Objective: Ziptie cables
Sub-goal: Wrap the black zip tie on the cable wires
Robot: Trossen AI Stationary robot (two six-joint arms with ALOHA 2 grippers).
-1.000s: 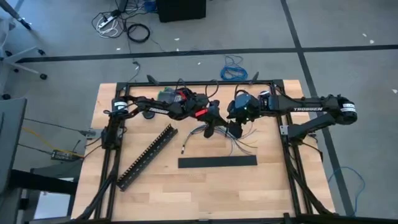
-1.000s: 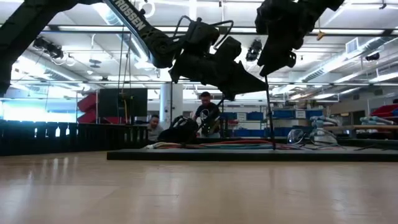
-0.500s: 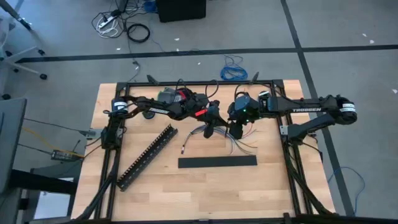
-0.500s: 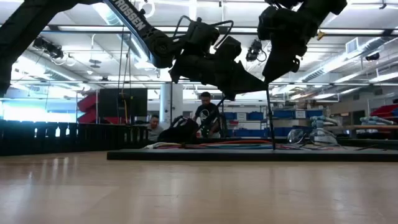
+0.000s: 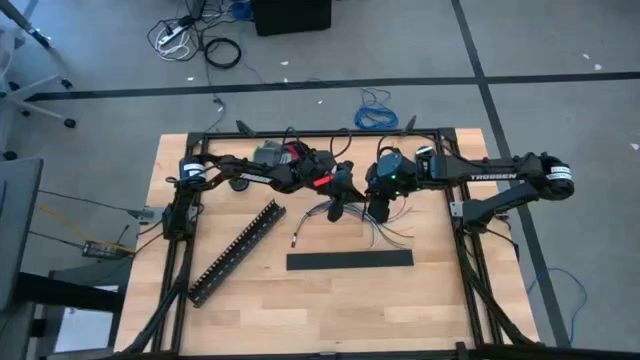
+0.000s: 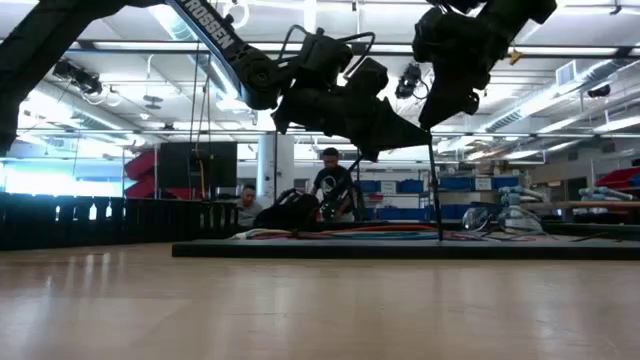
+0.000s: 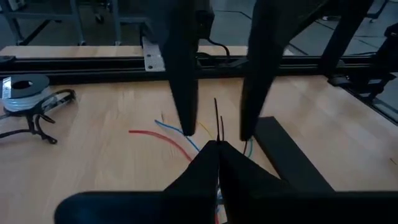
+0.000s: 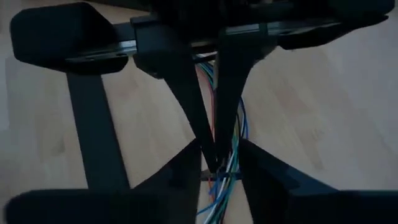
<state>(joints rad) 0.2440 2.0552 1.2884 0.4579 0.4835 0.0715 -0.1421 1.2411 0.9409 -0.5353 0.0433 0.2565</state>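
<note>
— What do we see at our left end effector (image 5: pixel 338 207)?

— Its fingers pinch shut on a ziptie (image 7: pixel 217 124), raised above the table (image 5: pixel 330 300).

— And our right end effector (image 5: pixel 377 210)?

— Just beside it, fingers nearly closed; we cannot tell what they hold. The cables (image 5: pixel 385 232) lie fanned on the table directly beneath it.

1. The wooden surface (image 5: pixel 330 300) stands on a grey concrete floor (image 5: pixel 100 120) crossed by dark tape lines (image 5: pixel 300 83).
2. On that floor lie a black coiled cord (image 5: pixel 222 52), a bright blue cable loop (image 5: pixel 376 112) and a white power strip (image 5: pixel 172 33).
3. The low view shows a large hall with long ceiling lights (image 6: pixel 600 125).
4. Two people (image 6: pixel 330 190) are at a far bench, near blue shelving (image 6: pixel 480 185).
</note>
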